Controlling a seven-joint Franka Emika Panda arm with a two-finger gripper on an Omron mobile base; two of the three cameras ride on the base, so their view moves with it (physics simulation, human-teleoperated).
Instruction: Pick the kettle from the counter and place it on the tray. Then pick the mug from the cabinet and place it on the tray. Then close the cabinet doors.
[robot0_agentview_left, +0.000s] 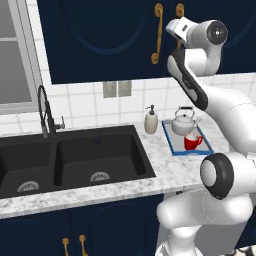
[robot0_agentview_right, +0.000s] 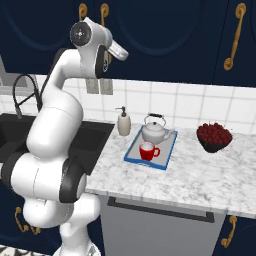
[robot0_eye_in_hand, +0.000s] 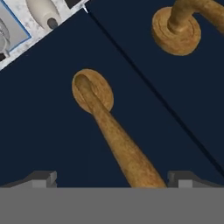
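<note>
Simulated kitchen with speckled marble counter (robot0_agentview_right: 200, 175) and black double sink (robot0_agentview_left: 70, 160) to the left. On the counter, blue-rimmed tray (robot0_agentview_right: 134, 159) carrying silvery kettle (robot0_agentview_right: 154, 131) at its far end and red mug (robot0_agentview_right: 147, 151) at its near end, close together. Cream soap dispenser (robot0_agentview_right: 123, 121) just left of the tray; dark bowl of red fruit (robot0_agentview_right: 214, 135) well to the right. Above, navy cabinet doors (robot0_agentview_left: 100, 40) shut, edges meeting. Gripper (robot0_eye_in_hand: 111, 177) raised against the doors, fingers spread wide either side of a brass bar handle (robot0_eye_in_hand: 118, 140), not touching it. Second brass handle (robot0_eye_in_hand: 179, 24) on the neighbouring door.
</note>
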